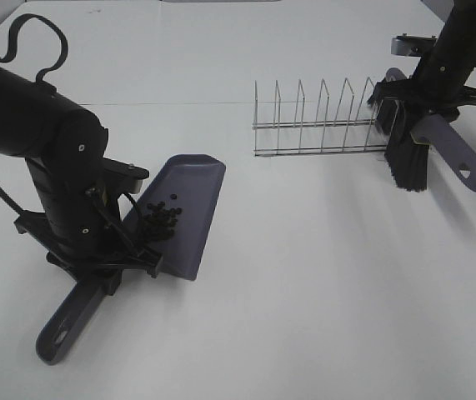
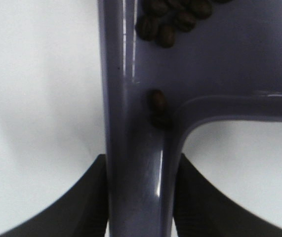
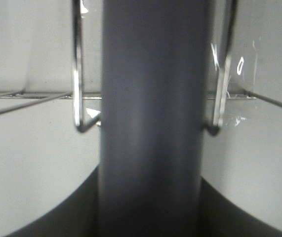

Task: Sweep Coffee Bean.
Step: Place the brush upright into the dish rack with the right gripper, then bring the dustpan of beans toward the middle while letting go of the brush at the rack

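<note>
Resting in the dustpan (image 1: 194,193), coffee bean (image 1: 162,222) lies just beyond left claw (image 2: 141,197).

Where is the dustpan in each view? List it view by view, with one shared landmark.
Exterior high: dustpan lower left, handle held by the left gripper.
Left wrist: dustpan fills most of the frame.
Right wrist: not in it.
Shared landmark: the coffee beans in its tray.

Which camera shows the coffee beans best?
The exterior high view: the whole cluster of coffee beans lies in the dustpan. The left wrist view shows only a few, close up; the right wrist view shows none.
</note>
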`<state>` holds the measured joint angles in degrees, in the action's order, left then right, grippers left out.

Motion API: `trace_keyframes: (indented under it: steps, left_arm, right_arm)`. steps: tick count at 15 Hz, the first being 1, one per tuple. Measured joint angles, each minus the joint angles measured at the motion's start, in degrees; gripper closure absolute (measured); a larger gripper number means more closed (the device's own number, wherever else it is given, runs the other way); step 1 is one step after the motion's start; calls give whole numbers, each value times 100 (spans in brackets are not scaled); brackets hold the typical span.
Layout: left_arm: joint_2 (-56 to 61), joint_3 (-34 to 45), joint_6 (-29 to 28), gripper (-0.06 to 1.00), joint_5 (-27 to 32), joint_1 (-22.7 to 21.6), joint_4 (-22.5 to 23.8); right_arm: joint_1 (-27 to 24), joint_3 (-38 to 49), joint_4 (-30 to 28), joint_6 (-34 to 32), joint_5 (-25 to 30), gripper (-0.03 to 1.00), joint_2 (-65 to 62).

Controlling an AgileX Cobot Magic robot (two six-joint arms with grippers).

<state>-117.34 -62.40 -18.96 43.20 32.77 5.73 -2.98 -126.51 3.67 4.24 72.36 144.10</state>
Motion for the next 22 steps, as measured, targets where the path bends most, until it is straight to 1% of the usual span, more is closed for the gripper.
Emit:
trace_keyframes:
  steps: [3, 4, 7, 8, 11, 17, 18, 20, 22]
  left_arm:
    - [0, 0, 0, 62, 6, 0, -6]
    - [0, 0, 0, 62, 6, 0, -6]
    - [0, 0, 0, 62, 6, 0, -6]
    - [0, 0, 0, 62, 6, 0, -6]
    - [0, 0, 0, 62, 6, 0, -6]
    - [0, 0, 0, 62, 6, 0, -6]
    - [0, 0, 0, 62, 6, -11, -29]
    - [-17, -57, 0, 62, 52, -29, -52]
    - [-69, -281, 11, 62, 264, -92, -126]
  right_arm:
    - [-6, 0, 69, -11, 0, 67, 0]
    - [-17, 0, 80, -23, -46, 63, 0]
    - [-17, -40, 160, -132, -195, 35, -23]
    - [-17, -40, 160, -160, -195, 30, -57]
    - [-17, -40, 160, -160, -195, 27, -212]
    - [-17, 6, 189, -195, -229, 27, -762]
    - [-17, 378, 321, -223, -246, 27, -1283]
    - [-17, 1014, 350, -229, -246, 27, -1931]
    - [-17, 1788, 350, -258, -252, 27, -2653]
